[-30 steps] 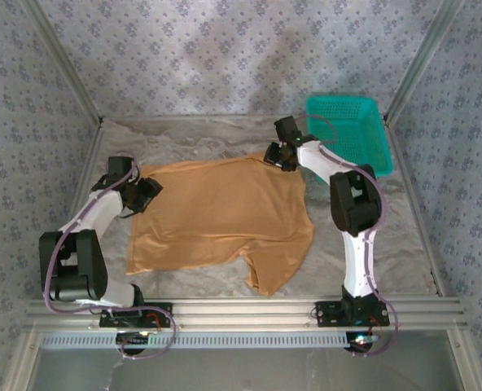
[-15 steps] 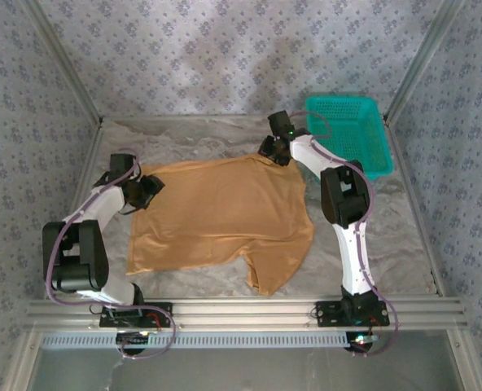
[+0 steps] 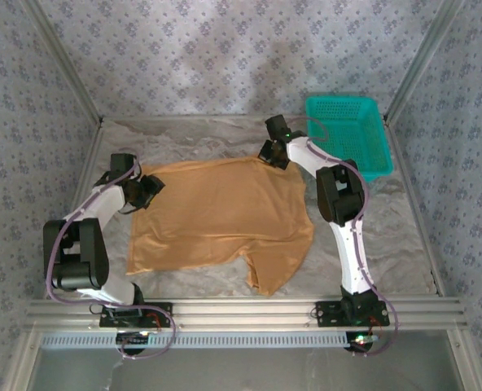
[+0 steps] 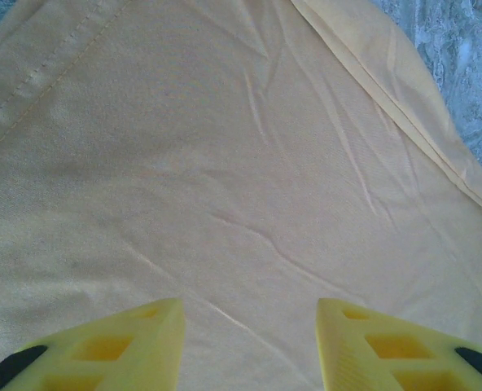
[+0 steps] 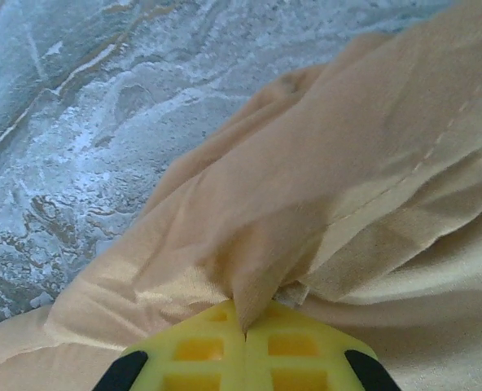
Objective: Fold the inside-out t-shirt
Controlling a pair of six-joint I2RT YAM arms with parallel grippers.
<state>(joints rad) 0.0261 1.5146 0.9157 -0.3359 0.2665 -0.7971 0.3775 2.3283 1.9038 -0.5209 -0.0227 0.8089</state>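
One pinch: right gripper (image 5: 245,316) clamped on t-shirt (image 3: 225,213) corner; left gripper (image 4: 249,318) part open, perhaps touching it.

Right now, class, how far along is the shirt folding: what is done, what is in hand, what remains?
Done: the shirt lies spread flat on the table. In hand: the right gripper is shut on a pinch of its far edge; the left gripper hovers open over it. To do: every fold; none shows yet.
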